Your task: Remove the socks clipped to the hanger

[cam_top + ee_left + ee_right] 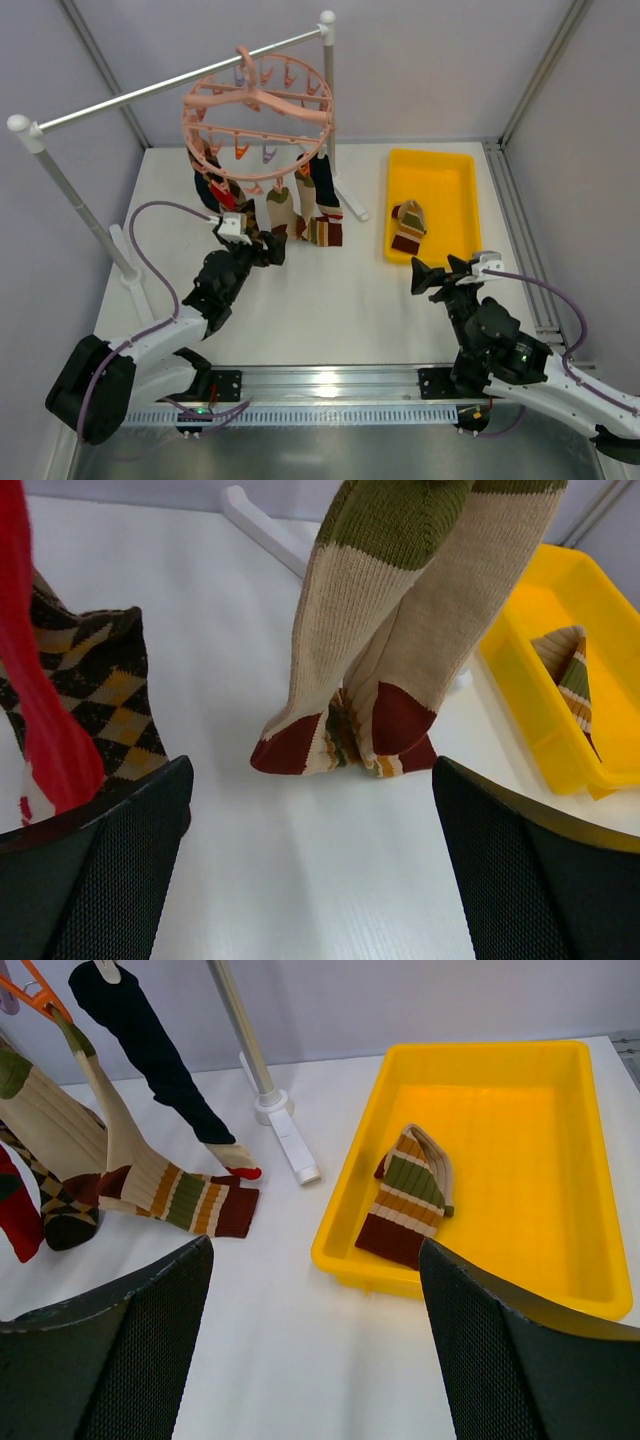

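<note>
One striped sock in olive, tan and maroon bands lies folded in the yellow plastic tray, so I judge the job begun but mostly undone. The rest of the socks hang clipped under the round salmon-pink plastic hanger, which hooks over the grey metal rail. Their cuffs droop onto the white bench.

A pair of tan ribbed socks with dark red heels hangs straight ahead of my left hand, just beyond its fingertips. A brown argyle sock is beside its left finger. That hand is spread wide and holds nothing.

My right hand, also well open and empty, sits near the tray, well apart from the hanger.
</note>
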`<action>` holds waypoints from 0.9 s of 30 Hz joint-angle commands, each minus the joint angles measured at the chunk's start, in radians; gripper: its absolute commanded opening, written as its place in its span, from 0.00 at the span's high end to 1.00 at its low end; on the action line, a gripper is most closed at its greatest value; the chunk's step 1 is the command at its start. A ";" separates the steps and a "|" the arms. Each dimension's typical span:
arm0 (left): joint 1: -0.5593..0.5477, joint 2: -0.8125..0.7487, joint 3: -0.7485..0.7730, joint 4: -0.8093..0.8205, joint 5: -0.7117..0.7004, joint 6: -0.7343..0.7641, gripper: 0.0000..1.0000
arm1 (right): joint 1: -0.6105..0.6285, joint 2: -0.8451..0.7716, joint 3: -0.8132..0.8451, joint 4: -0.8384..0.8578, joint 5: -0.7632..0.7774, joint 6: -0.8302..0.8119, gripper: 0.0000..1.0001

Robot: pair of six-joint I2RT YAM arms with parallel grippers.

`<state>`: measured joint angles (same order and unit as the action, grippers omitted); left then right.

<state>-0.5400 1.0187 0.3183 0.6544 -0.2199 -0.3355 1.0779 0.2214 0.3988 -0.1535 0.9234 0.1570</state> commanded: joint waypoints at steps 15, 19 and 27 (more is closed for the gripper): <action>0.091 0.440 0.093 0.527 0.211 -0.086 0.03 | -0.003 -0.020 0.005 0.008 -0.011 -0.005 0.16; 0.089 0.469 0.107 0.548 0.185 -0.086 0.28 | -0.001 -0.025 0.005 0.005 -0.011 -0.001 0.16; 0.091 0.488 0.116 0.567 0.186 -0.082 0.92 | -0.003 -0.024 0.006 -0.001 -0.012 0.001 0.16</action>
<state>-0.4549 1.5051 0.4095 1.1275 -0.0303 -0.4324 1.0779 0.2005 0.3981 -0.1589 0.9127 0.1574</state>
